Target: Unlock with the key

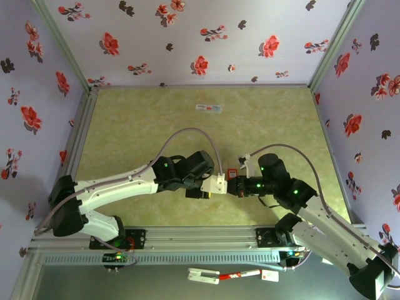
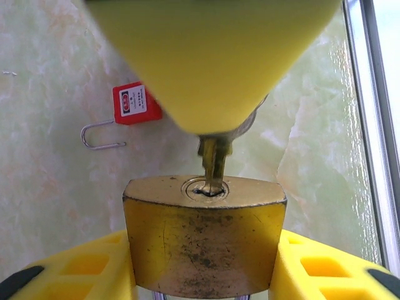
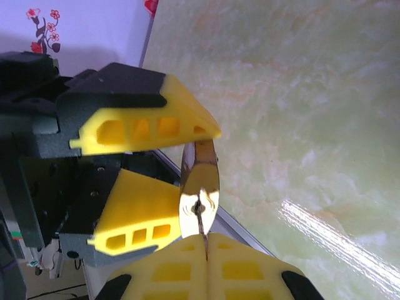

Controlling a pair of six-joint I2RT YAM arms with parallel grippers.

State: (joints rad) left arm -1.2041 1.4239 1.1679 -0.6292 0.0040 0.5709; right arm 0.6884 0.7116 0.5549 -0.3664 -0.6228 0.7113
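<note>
- My left claw [image 2: 203, 269] stands part-open, gripping the brass padlock [image 2: 203, 244] by its sides, above the near middle of the bench [image 2: 50, 187].
- My right claw [image 3: 205, 247] is pinched tight on the key [image 2: 212, 159], whose tip is at the mouth of the padlock's keyhole.
- A red padlock [image 2: 134, 103] lies flat on the bench, apart.

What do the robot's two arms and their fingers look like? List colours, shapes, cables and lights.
The left arm and right arm have white links between black joints, with small green lights. A grey cable loops over each arm. The fingers are yellow wedges with rectangular cut-outs and black patches, on black mounts.
</note>
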